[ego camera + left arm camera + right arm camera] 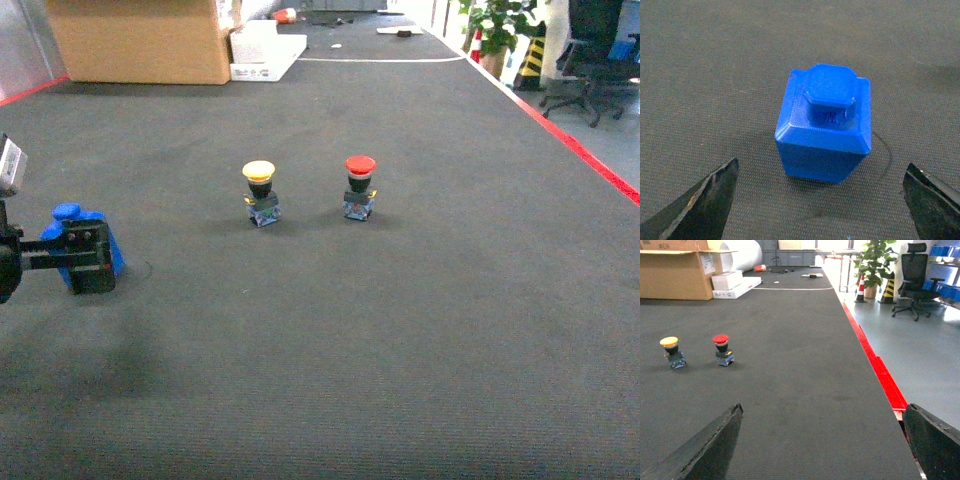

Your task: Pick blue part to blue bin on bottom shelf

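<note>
The blue part [66,222] is a small blue block with a raised cap, standing on the dark mat at the far left. In the left wrist view the blue part [825,125] fills the middle, upright and just ahead of the fingertips. My left gripper [95,258] is down at the mat right by it. The left gripper [821,167] is open, its two dark fingers spread wide on either side and touching nothing. My right gripper [823,407] is open over bare mat with nothing between its fingers. Blue bins on a shelf are in view far off to the right.
A yellow-capped push button [260,192] and a red-capped push button [359,185] stand mid-mat. A cardboard box [140,40] and white boxes sit at the far back left. A red strip [580,150] marks the mat's right edge, with an office chair [912,280] beyond.
</note>
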